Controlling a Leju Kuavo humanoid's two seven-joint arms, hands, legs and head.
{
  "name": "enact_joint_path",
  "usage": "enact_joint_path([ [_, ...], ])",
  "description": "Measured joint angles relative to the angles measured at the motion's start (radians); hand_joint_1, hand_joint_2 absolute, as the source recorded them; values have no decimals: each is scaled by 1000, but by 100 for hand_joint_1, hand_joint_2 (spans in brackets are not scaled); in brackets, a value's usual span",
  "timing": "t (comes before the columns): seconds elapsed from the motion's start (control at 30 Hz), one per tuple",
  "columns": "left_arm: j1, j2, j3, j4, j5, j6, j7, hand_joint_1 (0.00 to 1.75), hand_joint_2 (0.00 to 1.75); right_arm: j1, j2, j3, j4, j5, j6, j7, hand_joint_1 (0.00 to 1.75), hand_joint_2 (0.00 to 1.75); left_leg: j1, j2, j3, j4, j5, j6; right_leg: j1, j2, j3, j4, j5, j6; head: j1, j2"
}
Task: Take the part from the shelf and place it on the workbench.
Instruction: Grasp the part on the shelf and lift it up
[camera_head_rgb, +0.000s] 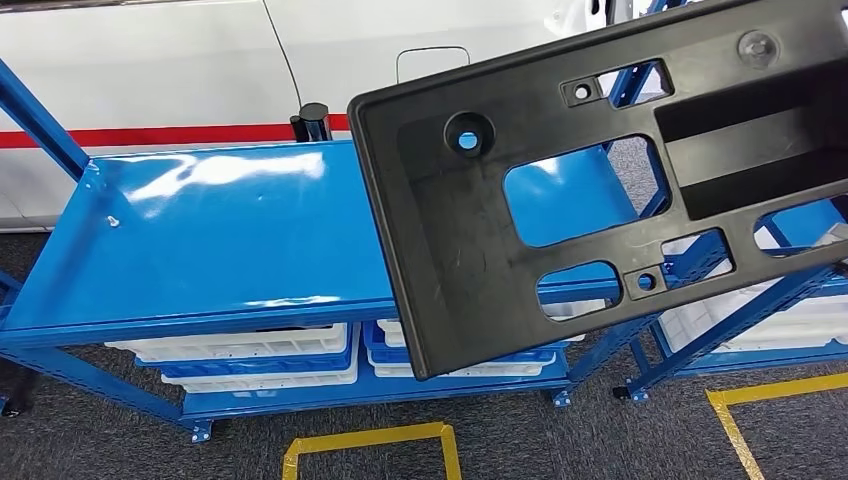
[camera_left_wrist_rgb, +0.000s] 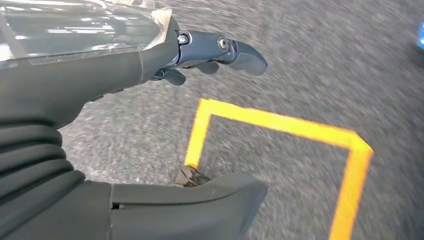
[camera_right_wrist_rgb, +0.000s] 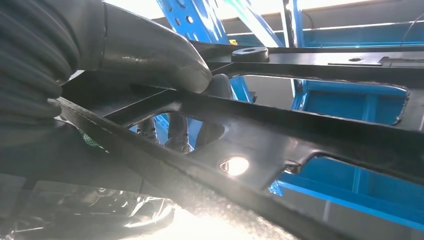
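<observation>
Now the black part (camera_head_rgb: 600, 190) is in the air, tilted, above the right end of the blue desk (camera_head_rgb: 220, 240). The right robot hand (camera_right_wrist_rgb: 150, 55) grips it, thumb on one face and fingers (camera_right_wrist_rgb: 175, 132) under it. The left robot hand (camera_left_wrist_rgb: 165, 125) hangs over grey floor (camera_left_wrist_rgb: 310, 65) with yellow tape (camera_left_wrist_rgb: 280, 125), fingers apart, holding nothing.

The part (camera_head_rgb: 470, 250) is a flat black plastic panel with several cutouts. It hangs tilted above the blue surface (camera_head_rgb: 220, 240), gripped by the right robot hand (camera_right_wrist_rgb: 150, 55).

Grey ribbed cover (camera_left_wrist_rgb: 30, 150), darker fingers (camera_left_wrist_rgb: 235, 52).
</observation>
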Motion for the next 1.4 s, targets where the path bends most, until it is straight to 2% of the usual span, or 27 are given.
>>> enact_joint_path([
  [0.13, 0, -12, 14, -14, 11, 37, 27, 0, 175, 0, 21, 18, 6, 3, -11, -3, 175, 175, 0, 0, 0, 0, 0, 0, 0, 0, 0, 0, 0, 0, 0, 0],
  [0.43, 0, -24, 15, -25, 16, 21, 16, 0, 175, 8, 63, 49, 15, -3, -29, -7, 175, 175, 0, -1, 0, 0, 0, 0, 0, 0, -1, 0, 0, 0, 0, 0],
  [0.6, 0, -29, 15, -34, 41, -36, -15, 0, 175, 73, 85, 49, 10, -23, -78, -43, 175, 175, 0, -1, 0, 0, 0, 0, 0, 0, -1, 0, 0, 0, 0, 0],
  [0.83, 5, -33, 15, -53, 53, -22, 8, 0, 175, 168, 134, 48, -17, -21, -90, -96, 175, 175, -3, -1, 0, 1, -1, 1, -3, 0, -1, 0, 0, 0, 0, 0],
  [0.97, 5, -33, 15, -61, 59, -11, 17, 0, 175, 208, 167, 43, -30, -35, -91, -134, 175, 175, -8, 0, 0, 2, -4, 6, -7, 0, -1, -1, 0, 1, 0, 0],
  [1.07, 5, -33, 15, -65, 60, -2, 26, 0, 175, 225, 190, 35, -33, -41, -91, -157, 175, 175, -13, 0, -1, 4, -6, 14, -11, 0, 0, -4, 2, 10, -1, 0],
  [1.13, 5, -32, 15, -66, 61, 5, 27, 0, 175, 230, 201, 29, -33, -41, -91, -164, 175, 175, -11, 1, 3, -5, 1, 24, -13, 0, -1, -3, 0, 17, 0, 0],
  [1.17, 5, -32, 15, -66, 61, 7, 27, 0, 175, 232, 205, 26, -33, -41, -91, -166, 175, 175, -8, 3, 6, -13, 5, 30, -14, 0, -8, 13, -11, 15, 0, 0],
  [1.2, 5, -32, 14, -66, 61, 8, 27, 0, 175, 233, 209, 23, -33, -41, -92, -168, 175, 175, -5, 4, 9, -19, 9, 35, -13, 1, -27, 51, -32, 11, 2, 0],
  [1.27, 5, -32, 14, -66, 61, 12, 27, 0, 175, 238, 217, 19, -33, -41, -92, -172, 175, 175, -3, 5, 9, -23, 12, 39, -12, 2, -93, 184, -87, 1, 3, 0],
  [1.3, 5, -32, 14, -66, 61, 15, 27, 0, 175, 242, 222, 18, -32, -41, -92, -173, 175, 175, -4, 5, 8, -23, 12, 39, -11, 2, -126, 249, -106, 1, 4, 0],
  [1.33, 5, -32, 14, -66, 61, 17, 27, 0, 175, 246, 226, 16, -31, -41, -92, -173, 175, 175, -4, 5, 8, -23, 12, 38, -11, 2, -146, 286, -110, 5, 4, 0],
  [1.37, 5, -32, 14, -66, 61, 18, 27, 0, 175, 250, 231, 14, -30, -42, -92, -174, 175, 175, -4, 5, 7, -22, 13, 37, -11, 2, -149, 284, -98, 13, 4, 0],
  [1.4, 5, -32, 14, -66, 61, 20, 27, 0, 175, 251, 234, 12, -29, -43, -92, -175, 175, 175, -4, 4, 8, -22, 13, 36, -12, 2, -129, 239, -72, 23, 4, 0],
])
